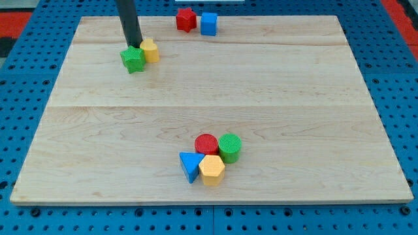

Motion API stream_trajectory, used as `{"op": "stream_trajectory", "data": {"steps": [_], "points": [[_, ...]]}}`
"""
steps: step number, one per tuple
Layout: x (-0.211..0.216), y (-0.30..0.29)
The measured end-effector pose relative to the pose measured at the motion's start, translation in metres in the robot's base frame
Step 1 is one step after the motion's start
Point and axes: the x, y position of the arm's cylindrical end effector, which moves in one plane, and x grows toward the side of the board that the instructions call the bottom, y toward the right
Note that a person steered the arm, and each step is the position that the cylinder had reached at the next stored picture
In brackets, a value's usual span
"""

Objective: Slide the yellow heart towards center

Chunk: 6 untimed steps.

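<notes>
The yellow heart [150,49] lies on the wooden board [274,85] in the upper left part of the view, touching the right side of the green star [132,59]. My tip [133,46] stands right behind the two blocks, at the heart's left edge and just above the star. The dark rod rises from there out of the view's top.
A red star [186,19] and a blue cube [209,23] sit at the board's top edge. Near the bottom middle a red cylinder [206,143], green cylinder [230,146], blue triangle [190,164] and yellow hexagon [211,170] cluster together.
</notes>
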Motion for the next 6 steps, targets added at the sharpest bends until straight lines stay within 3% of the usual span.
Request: {"op": "stream_trajectory", "data": {"steps": [3,6], "points": [[0.009,0.082],[0.012,0.097]]}}
